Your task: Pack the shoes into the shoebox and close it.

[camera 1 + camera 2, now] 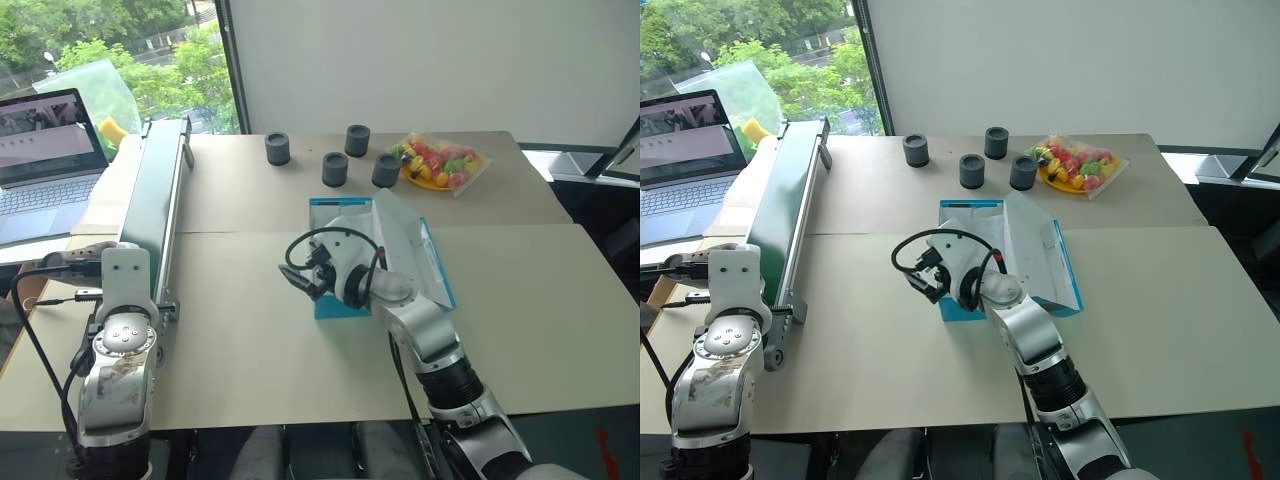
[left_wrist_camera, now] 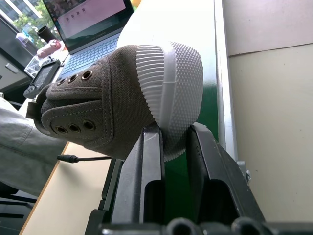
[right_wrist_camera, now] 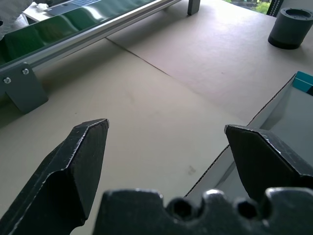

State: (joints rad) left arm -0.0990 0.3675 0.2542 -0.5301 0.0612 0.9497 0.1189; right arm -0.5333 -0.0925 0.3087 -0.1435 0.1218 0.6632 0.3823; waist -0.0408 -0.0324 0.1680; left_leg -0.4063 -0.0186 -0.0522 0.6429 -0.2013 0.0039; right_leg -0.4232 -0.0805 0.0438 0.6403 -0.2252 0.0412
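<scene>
No readable writing or brand anywhere – laptop (image 1: 45,160) screen at the far left shows pale blocks too small to make out, and nothing legible on the shoebox (image 1: 1010,255).

Left hand (image 2: 173,147) clamped shut on a shoe (image 2: 122,98), fingers (image 2: 146,161) pinching the white rubber toe. Greyish-brown canvas upper with stitched seams, metal eyelets with no lace visible through them, ribbed white toe bumper and a dotted white sole. Held out over the left edge of the table (image 1: 250,350), right by the near end of the green conveyor (image 1: 155,200), sole turned toward the belt.

Shoebox sitting open about mid-table – bright blue outside, pale whitish inside, lid flipped up and leaning off to the right. Can't tell from the head views whether anything's lying inside, since the right arm covers the near part.

Right hand (image 3: 166,142) wide open, gripping nothing, hovering at the near-left corner of the box; from its wrist camera, one finger (image 3: 83,156) over bare table and the other at the cardboard wall.

Further back: four dark grey cups (image 1: 331,155) in a loose row, plus a clear bag of colourful toy fruit (image 1: 440,162) on a yellow plate.
</scene>
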